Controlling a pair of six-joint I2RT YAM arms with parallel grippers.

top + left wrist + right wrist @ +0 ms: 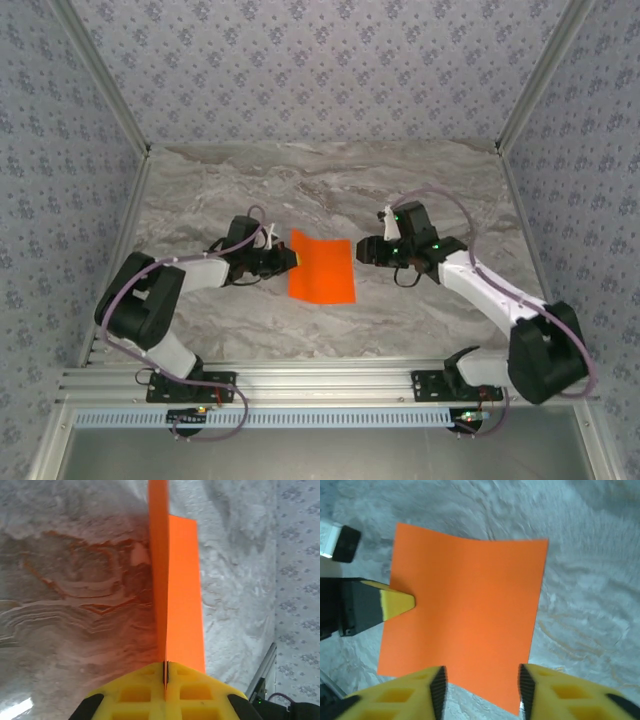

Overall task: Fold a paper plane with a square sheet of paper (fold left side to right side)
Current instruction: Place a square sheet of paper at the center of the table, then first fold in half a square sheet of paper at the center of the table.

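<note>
Bolted to a metal rail (320, 378) at the near edge, the left arm's base (185, 385) and the right arm's base (455, 385) sit closest to the overhead camera, and both arms angle inward over the grey marbled tabletop (430, 180). Between them, about mid-tabletop, lies the square sheet of paper (322, 268), bright orange and plain. The left tool (290, 258) is clamped on the middle of the sheet's left edge. In the left wrist view its yellow fingers (145, 695) press together with no gap, and the paper (182, 595) runs out from between them, seen almost edge-on, with the pinched side raised off the marble. The right tool (362, 250) sits at the sheet's right edge. In its own wrist view the two yellow fingers (415, 695) stand apart, at a moderate width, with the sheet's (465, 610) lower edge showing beyond the gap between them. Whether they touch the paper cannot be told. The same view shows the left tool's (402, 602) yellow tip on the left edge. Patterned walls (320, 70) close in the far side and both flanks.
</note>
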